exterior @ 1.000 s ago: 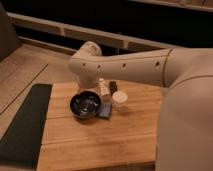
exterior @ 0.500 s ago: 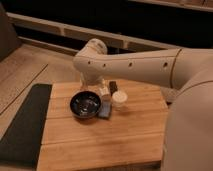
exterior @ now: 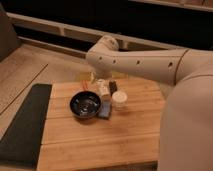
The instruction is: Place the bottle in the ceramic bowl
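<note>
The wooden worktop (exterior: pixel 100 145) is bare along its near edge, with a dark mat (exterior: pixel 22 125) lying down its left side. Farther in, near the middle, sits the bowl (exterior: pixel 85 106), round, shallow and glossy black, with nothing in it. A flat blue item (exterior: pixel 105 111) lies touching its right rim, and just right of that stands a short white jar (exterior: pixel 119 100).

The bottle (exterior: pixel 103 90) lies on its side just behind the blue item, at the far right of the bowl and close beside the jar. A small dark object (exterior: pixel 113 86) sits right behind it.

The gripper (exterior: pixel 96 80) hangs just at the far left of the bottle, under the bend of the big cream arm (exterior: pixel 140 65) that reaches in from the right. It is spread partway and not pinching anything.

The bottle looks small, light and stiff, likely plastic, with smooth and perhaps slippery flat sides. Lying flat, it could slide at a nudge. The best hold seems to be across its two sides, near the middle, coming from overhead to stay clear of the jar and the dark object. The bowl is hard and glazed, so the bottle should be lowered in, not dropped.

Beyond the worktop are a pale floor and dark rails.
</note>
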Tool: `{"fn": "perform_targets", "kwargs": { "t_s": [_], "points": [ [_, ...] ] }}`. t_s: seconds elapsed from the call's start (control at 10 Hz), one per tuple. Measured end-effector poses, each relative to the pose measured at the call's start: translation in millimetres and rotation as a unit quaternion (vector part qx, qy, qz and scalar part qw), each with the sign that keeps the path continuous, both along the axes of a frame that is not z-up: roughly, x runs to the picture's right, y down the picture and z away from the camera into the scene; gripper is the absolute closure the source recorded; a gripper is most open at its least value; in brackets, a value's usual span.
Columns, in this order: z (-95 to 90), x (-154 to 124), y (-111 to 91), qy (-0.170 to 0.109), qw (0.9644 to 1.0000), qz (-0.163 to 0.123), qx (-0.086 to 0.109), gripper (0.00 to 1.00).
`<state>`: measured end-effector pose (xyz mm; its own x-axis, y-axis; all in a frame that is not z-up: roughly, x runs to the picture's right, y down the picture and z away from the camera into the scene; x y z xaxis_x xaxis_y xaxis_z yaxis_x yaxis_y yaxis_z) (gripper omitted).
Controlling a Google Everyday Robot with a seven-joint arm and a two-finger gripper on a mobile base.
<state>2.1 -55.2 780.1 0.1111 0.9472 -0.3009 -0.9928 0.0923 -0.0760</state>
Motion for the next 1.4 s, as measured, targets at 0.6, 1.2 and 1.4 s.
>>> {"fn": "perform_targets", "kwargs": {
  "t_s": [0.6,1.2,1.4],
  "points": [
    [39.8,25.3,-0.7,-0.036,0.9981,0.048,-0.015,0.35],
    [81.3,61.6,-9.0,0.018,0.9996,0.02,0.008,0.35],
    [107.6,51.9,-2.1,0.003,0.9999,0.01,0.004,0.35]
  ]
}}
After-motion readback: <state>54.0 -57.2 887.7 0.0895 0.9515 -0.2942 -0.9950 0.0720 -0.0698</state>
